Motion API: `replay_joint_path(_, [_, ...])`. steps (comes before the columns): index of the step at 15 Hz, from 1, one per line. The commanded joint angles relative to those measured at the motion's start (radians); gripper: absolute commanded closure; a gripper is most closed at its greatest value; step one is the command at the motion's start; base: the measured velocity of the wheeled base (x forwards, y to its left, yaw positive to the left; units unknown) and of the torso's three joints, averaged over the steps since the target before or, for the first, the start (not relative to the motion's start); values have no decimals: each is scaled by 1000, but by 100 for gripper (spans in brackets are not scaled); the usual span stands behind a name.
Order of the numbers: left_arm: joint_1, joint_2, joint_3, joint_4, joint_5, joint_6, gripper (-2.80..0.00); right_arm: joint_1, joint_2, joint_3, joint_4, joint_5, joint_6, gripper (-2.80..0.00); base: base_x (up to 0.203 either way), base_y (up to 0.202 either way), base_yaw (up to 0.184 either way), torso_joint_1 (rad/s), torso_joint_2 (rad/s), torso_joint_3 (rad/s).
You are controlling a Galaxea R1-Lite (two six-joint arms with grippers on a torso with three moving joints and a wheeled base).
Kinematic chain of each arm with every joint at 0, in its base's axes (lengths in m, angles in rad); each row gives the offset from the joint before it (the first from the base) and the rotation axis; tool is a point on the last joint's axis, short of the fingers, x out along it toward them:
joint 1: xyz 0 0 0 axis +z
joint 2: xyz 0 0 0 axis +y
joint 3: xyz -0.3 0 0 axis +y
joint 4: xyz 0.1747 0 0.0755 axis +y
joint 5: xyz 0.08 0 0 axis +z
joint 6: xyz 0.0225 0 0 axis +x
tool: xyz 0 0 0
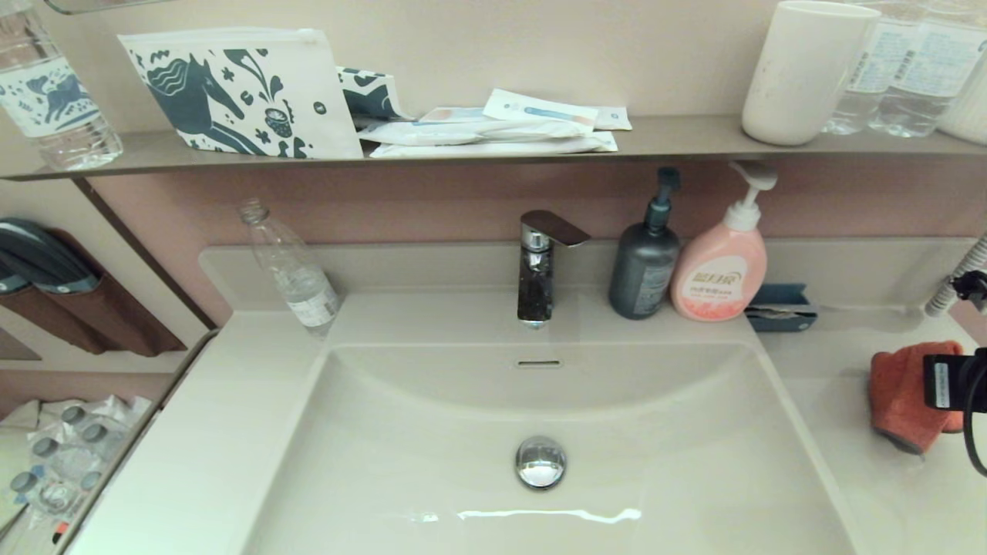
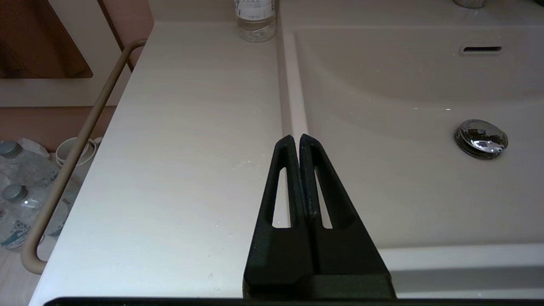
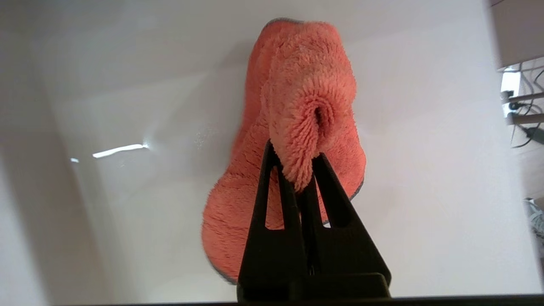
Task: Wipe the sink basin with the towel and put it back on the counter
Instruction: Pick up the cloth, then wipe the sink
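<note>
The orange-red fluffy towel (image 1: 902, 397) hangs bunched over the counter (image 1: 887, 478) right of the sink basin (image 1: 432, 462). My right gripper (image 3: 294, 163) is shut on a fold of the towel (image 3: 306, 106), whose dark grey edge shows below. In the head view only the right arm's black wrist part shows at the right edge, next to the towel. My left gripper (image 2: 296, 139) is shut on nothing, above the counter (image 2: 178, 148) by the basin's (image 2: 403, 178) left rim. The chrome drain plug (image 1: 540, 462) lies in the basin's middle.
A chrome tap (image 1: 540, 266), a dark pump bottle (image 1: 645, 266), a pink soap bottle (image 1: 721, 270) and a blue holder (image 1: 780, 308) stand along the back ledge. A clear bottle (image 1: 297, 274) stands at the back left. A hose (image 1: 956, 274) hangs at the far right.
</note>
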Motion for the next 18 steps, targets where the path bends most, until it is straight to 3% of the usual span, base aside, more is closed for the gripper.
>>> replay_joint_path(1, [0, 2, 0, 0, 0, 0, 0, 3, -142, -55, 103, 1, 1, 0, 0, 0, 0, 0, 0, 0])
replay_joint_path(5, [0, 2, 0, 0, 1, 0, 0, 31, -278, -167, 338, 46, 11, 0, 0, 0, 0, 0, 0, 0])
replay_joint_path(7, [0, 2, 0, 0, 1, 0, 0, 118, -320, -189, 414, 52, 29, 0, 0, 0, 0, 0, 0, 0])
replay_joint_path(9, [0, 2, 0, 0, 0, 0, 0, 259, -337, -192, 475, 51, 127, 0, 0, 0, 0, 0, 0, 0])
replay_joint_path(12, [0, 2, 0, 0, 0, 0, 0, 473, -310, -223, 535, 36, 343, 0, 0, 0, 0, 0, 0, 0])
replay_joint_path(18, [0, 2, 0, 0, 0, 0, 0, 901, -127, -235, 541, -146, 568, 0, 0, 0, 0, 0, 0, 0])
